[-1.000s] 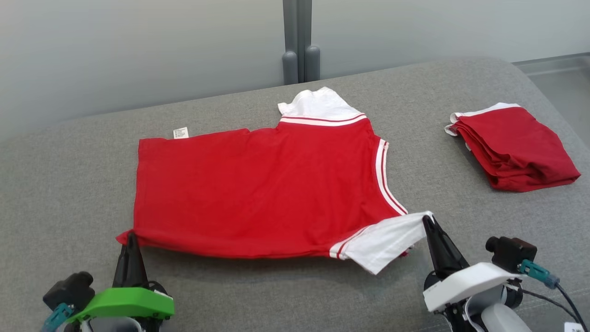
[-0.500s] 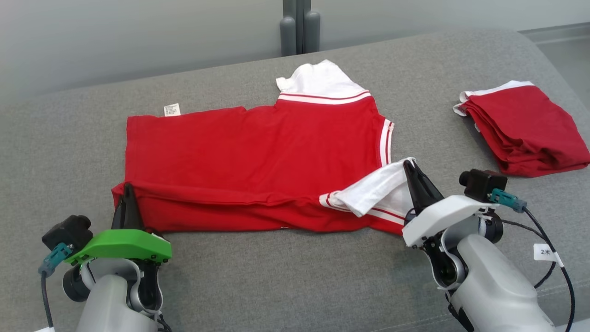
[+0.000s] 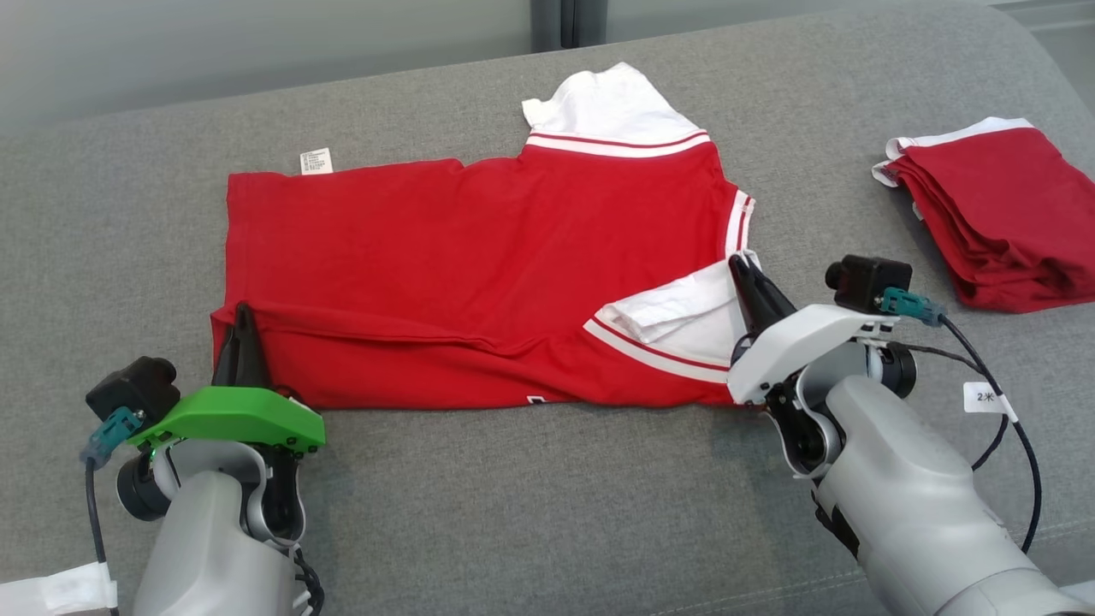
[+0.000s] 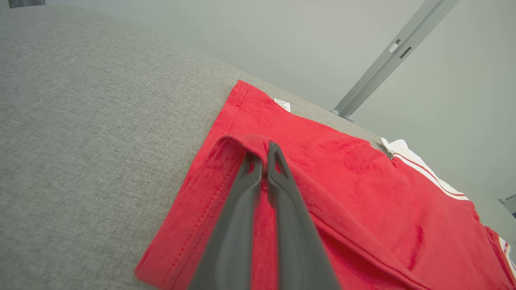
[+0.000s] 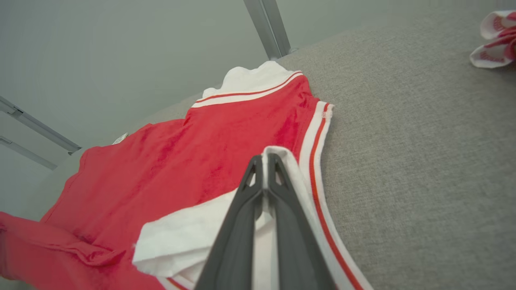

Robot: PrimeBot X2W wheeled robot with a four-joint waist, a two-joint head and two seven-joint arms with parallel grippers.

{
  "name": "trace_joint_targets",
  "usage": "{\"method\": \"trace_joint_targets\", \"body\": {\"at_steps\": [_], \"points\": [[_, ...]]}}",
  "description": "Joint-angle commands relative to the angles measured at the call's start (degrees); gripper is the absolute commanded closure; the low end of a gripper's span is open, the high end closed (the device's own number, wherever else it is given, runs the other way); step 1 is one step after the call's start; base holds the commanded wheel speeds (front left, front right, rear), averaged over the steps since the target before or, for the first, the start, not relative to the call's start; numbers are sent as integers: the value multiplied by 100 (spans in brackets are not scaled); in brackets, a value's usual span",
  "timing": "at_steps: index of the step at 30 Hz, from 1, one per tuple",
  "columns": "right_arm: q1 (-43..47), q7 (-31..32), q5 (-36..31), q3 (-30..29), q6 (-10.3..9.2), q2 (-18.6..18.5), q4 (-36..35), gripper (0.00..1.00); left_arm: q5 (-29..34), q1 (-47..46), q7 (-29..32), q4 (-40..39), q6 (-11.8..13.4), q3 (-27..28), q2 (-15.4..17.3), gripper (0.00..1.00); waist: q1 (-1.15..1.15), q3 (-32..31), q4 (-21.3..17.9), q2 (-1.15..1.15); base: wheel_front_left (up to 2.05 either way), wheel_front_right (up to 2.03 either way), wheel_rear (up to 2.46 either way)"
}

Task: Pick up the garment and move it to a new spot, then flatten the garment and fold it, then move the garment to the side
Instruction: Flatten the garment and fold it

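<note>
The garment (image 3: 479,248) is a red shirt with white sleeves and striped trim, spread on the grey cushion (image 3: 530,513). Its near edge is lifted and folded over toward the far side. My left gripper (image 3: 244,310) is shut on the near left hem corner, seen close up as red fabric (image 4: 258,149) pinched between the fingers. My right gripper (image 3: 736,261) is shut on the near white sleeve (image 3: 676,310). The right wrist view has the sleeve's white edge (image 5: 278,155) clamped at the fingertips of the right gripper (image 5: 264,159).
A second red and white garment (image 3: 992,214) lies folded at the right of the cushion. A small white label (image 3: 314,162) sticks out at the shirt's far left edge. A grey post (image 3: 565,17) stands behind the cushion against a pale wall.
Both grippers have carried the shirt's near edge away from me, over the body. The fold has grown and the white sleeve now lies on the red. The head camera tilted down.
</note>
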Motion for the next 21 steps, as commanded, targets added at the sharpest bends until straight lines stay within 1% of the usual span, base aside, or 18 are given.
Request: {"method": "trace_joint_targets", "body": {"at_steps": [1,2,3,4,12,17,21], "points": [[-126,-25,4,-11,0,-9,36,68,39,-110,3,-6,19,-39,25,100,0,5,15,0,0,0,0],[-157,-26,-3,-22,0,1,32,22,35,-113,3,-4,25,-55,25,64,0,0,20,0,0,0,0],[-183,-26,-9,-36,0,7,22,0,63,-113,2,-15,35,-70,25,28,0,-7,24,0,0,0,0],[-217,-26,-34,-51,0,9,-18,0,108,-108,2,-27,53,-80,25,0,0,-14,29,0,0,0,0],[-164,-23,-262,-345,0,20,-392,0,276,39,3,-153,103,-72,24,0,0,-127,71,0,0,0,0],[77,-23,-500,-633,0,-12,-888,0,323,258,3,-279,35,-4,24,0,0,-245,66,0,0,0,0],[407,-24,-818,-807,0,-73,-1273,0,307,503,3,-159,61,23,24,0,0,-373,48,0,0,0,0]]}}
